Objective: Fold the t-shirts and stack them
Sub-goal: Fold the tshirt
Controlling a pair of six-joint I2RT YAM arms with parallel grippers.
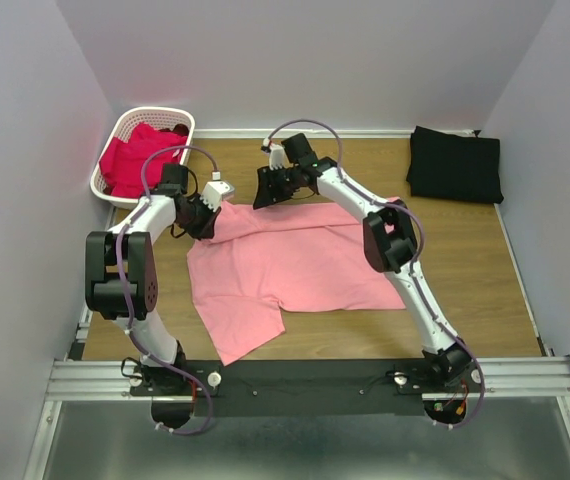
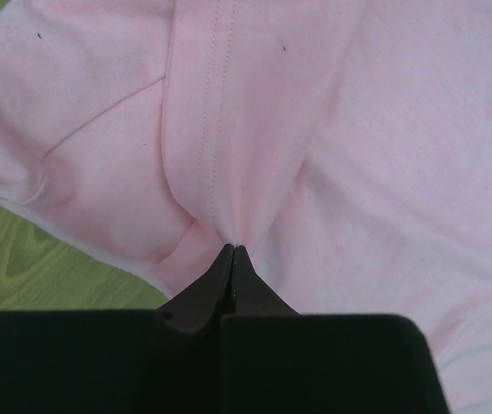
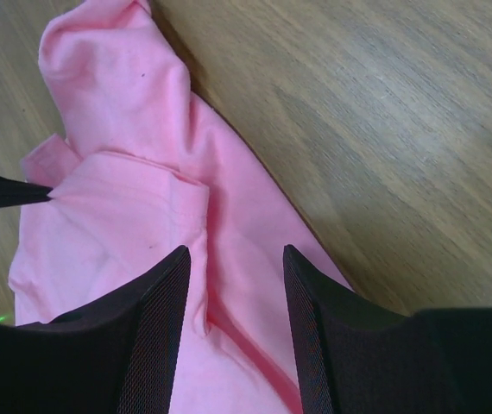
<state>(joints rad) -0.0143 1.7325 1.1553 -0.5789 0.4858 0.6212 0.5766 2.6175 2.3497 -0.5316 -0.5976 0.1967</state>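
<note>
While the left gripper (image 2: 233, 252) pinched shut on a seam fold of the salmon-pink t-shirt (image 1: 295, 265), the right gripper (image 3: 233, 254) hung half-open over the far edge, gripping nothing.
Pink tee lay spread on the table (image 1: 465, 260); black t-shirt (image 1: 455, 165) folded far right, magenta t-shirts (image 1: 135, 155) in the white basket (image 1: 105, 170). Judged best: drop the right jaws onto the far hem, level with the left pinch — then lift both together, edge taut.

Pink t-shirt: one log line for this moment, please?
left hand: shut on pink t-shirt | right hand: open over its edge
</note>
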